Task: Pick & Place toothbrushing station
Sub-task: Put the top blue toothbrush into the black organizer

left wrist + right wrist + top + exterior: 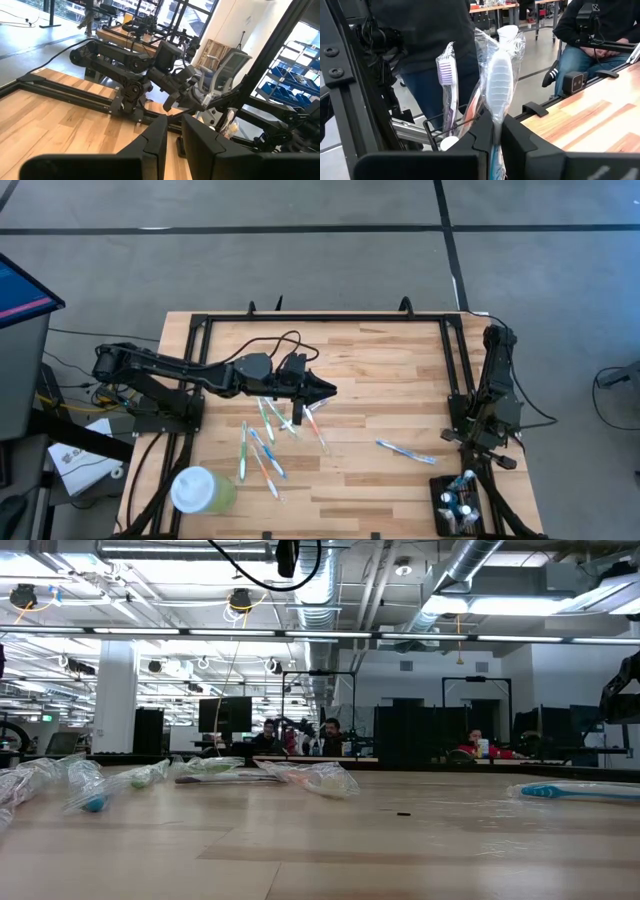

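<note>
Two dark arms are working at a wooden table (pixel 380 370) framed by black rails. Reaching in from its own side, the left arm is holding the left gripper (pixel 322 390) above the middle of the table, over a loose scatter of wrapped toothbrushes (pixel 262 442); in the left wrist view its fingers (pixel 156 137) are standing nearly together with only a thin gap between them, and nothing is showing in that gap. Folded at the right edge of the table, the right arm is holding the right gripper (pixel 496 131) nearly level near the front right corner. In the right wrist view its fingers (pixel 517 137) are pressing on a white toothbrush in clear wrap (pixel 498 82), which is standing upright between them. Just behind it a purple-bristled toothbrush (pixel 448 82), also wrapped, is rising from the toothbrushing station (pixel 458 502), the small black holder sitting at the front right corner of the table with brush heads sticking up from its top. One blue toothbrush (pixel 405 450) is lying alone between the scatter and the station. At the front left corner a pale green cup with a white lid (pixel 200 490) is standing. People (pixel 300 737) are sitting at desks in the room beyond.
</note>
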Available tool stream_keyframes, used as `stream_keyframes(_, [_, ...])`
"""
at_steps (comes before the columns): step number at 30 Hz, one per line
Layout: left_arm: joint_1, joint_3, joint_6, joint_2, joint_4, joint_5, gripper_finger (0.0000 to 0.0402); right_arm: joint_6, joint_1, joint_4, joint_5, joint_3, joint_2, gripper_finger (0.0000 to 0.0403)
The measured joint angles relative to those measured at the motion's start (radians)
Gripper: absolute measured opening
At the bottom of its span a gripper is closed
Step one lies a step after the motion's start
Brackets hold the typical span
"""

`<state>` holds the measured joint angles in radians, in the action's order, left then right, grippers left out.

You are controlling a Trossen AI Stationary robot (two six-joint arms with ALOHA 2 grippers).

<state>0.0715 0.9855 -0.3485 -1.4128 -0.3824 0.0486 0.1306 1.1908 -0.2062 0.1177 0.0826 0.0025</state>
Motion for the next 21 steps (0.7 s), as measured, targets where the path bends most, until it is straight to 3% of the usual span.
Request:
stream_keyframes(11, [0.0, 0.0, 0.0, 0.0, 0.0, 0.0, 0.0053, 0.043, 0.0, 0.001, -0.001, 0.0, 0.0, 0.0036])
stream_keyframes(21, [0.0, 0.0, 0.0, 0.0, 0.0, 0.0, 0.0053, 0.047, 0.031, 0.013, -0.012, -0.001, 0.0, 0.0077])
